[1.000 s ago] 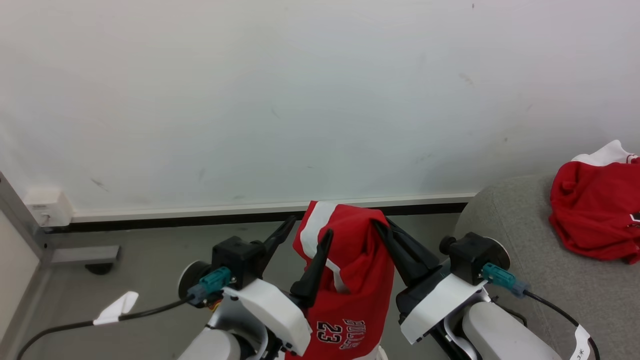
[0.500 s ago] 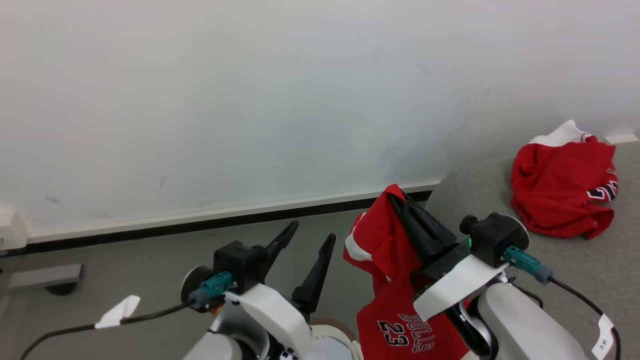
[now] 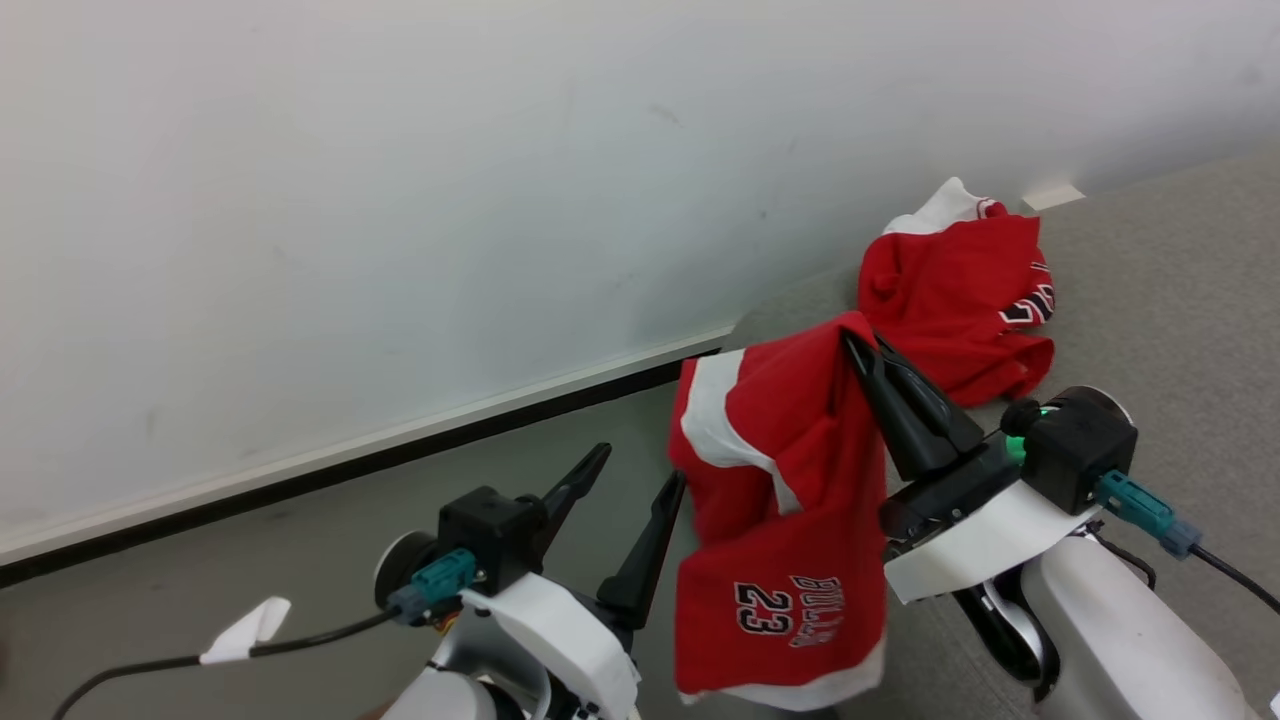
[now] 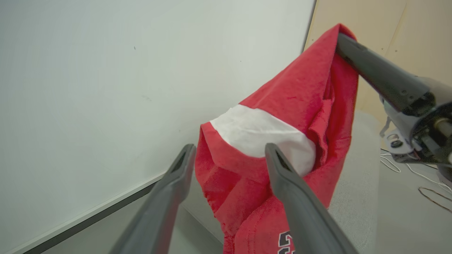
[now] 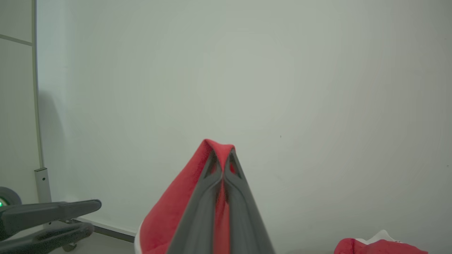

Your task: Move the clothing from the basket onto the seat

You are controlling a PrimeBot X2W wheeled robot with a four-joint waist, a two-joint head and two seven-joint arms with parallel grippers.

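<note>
Could drop the jersey (image 3: 780, 500) on the floor (image 3: 300, 560), short of the seat's (image 3: 1150, 300) edge, if released now: pinched by one fold in the right gripper (image 3: 862, 342), left gripper (image 3: 642, 464) wide, empty.

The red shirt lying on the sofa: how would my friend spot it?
Find the big grey seat on the right, by the white wall. Near its far corner lies a crumpled red jersey with a white bit poking up behind. The other jersey hangs from the robot's right jaws and shows 23; this one sits heaped on the cushion.
</note>
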